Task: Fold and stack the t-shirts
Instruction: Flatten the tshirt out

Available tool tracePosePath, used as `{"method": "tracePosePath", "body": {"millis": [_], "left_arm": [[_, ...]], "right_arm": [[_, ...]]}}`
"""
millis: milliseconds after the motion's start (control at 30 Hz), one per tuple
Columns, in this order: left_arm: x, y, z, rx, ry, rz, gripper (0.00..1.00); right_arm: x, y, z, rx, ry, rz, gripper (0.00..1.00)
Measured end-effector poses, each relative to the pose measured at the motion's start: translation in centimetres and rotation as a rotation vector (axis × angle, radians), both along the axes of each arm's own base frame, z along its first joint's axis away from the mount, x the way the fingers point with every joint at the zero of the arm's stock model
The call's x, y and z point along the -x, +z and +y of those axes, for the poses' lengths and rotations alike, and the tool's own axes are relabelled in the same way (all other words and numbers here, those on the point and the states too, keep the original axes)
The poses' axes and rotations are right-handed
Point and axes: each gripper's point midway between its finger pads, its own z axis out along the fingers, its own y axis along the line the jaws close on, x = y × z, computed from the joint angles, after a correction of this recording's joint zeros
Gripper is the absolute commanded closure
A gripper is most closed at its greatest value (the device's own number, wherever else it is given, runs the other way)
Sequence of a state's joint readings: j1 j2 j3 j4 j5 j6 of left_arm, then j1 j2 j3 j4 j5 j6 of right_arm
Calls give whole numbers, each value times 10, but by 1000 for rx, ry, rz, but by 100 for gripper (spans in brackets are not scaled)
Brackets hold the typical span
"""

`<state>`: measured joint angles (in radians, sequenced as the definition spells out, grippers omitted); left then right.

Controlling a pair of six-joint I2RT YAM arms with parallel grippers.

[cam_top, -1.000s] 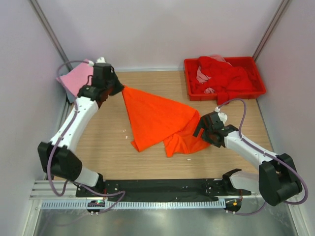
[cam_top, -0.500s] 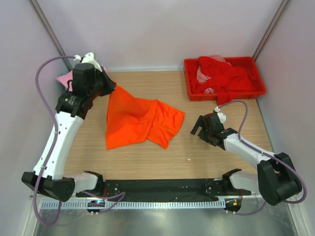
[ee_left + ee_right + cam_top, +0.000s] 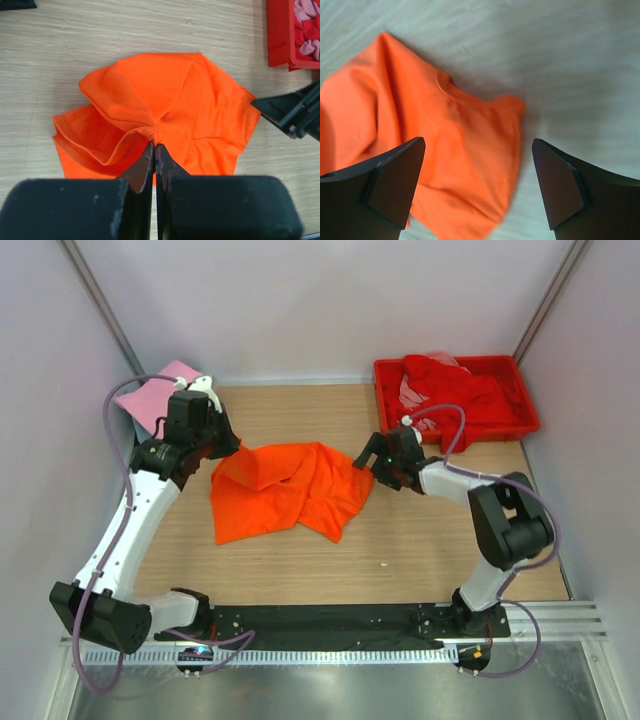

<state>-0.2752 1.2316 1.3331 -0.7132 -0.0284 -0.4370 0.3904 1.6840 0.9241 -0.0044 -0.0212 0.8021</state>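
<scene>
Orange t-shirt [image 3: 290, 495] lies crumpled mid-tabletop [image 3: 420, 550], nowhere near flat yet. Left fingers [image 3: 145, 167] are pressed together on a bunched nub of cloth at the shirt's 10 o'clock edge. Right fingers [image 3: 395, 185] are spread wide w/ nothing between them, over the 3 o'clock corner. Pink t-shirt [image 3: 150, 400] sits at the far 10 o'clock corner. Red t-shirts [image 3: 450, 390] are heaped in the red tray [image 3: 510, 430] at 1 o'clock.

Risks, as I read it:
- Left pinch looks to take several layers, w/ folds radiating from it, so a pull may drag the whole wad instead of opening it.
- Right side could close on a doubled-over flap rather than a single hem, and the shirt would then spread twisted.
- If both pull apart too hard, the small left bite may slip out.
- Right arm works near the tray, so a wide swing could clip it.

Views: overhead gives layout & both arms but not finger state. Left wrist cam shows the pinch + gathered pleats. Right wrist cam shows the gap btw fingers and the corner below, but it's blurred, so height above the cloth can't be told.
</scene>
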Motion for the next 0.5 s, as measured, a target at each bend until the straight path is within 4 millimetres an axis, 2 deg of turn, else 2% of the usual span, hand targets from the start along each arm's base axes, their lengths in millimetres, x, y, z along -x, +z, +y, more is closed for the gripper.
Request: {"method": "tracePosePath", "body": {"millis": [33, 133, 167, 333, 367, 433, 500], "left_arm": [[0, -2, 0, -1, -1, 4, 100], [0, -4, 0, -4, 0, 5, 100], [0, -3, 0, -4, 0, 4, 100], [-2, -3, 1, -8, 3, 9, 100], [-5, 0, 0, -6, 3, 7, 100], [-14, 11, -3, -4, 5, -1, 100], [-27, 31, -5, 1, 10, -30, 100]], "right_arm": [[-8, -1, 5, -10, 7, -4, 11], [-28, -8, 19, -31, 30, 2, 35], [-32, -11, 23, -36, 36, 7, 51], [-45, -18, 32, -49, 58, 18, 87], [-50, -15, 33, -50, 64, 15, 98], [-65, -2, 40, -68, 85, -11, 99], [-83, 25, 47, -83, 119, -58, 99]]}}
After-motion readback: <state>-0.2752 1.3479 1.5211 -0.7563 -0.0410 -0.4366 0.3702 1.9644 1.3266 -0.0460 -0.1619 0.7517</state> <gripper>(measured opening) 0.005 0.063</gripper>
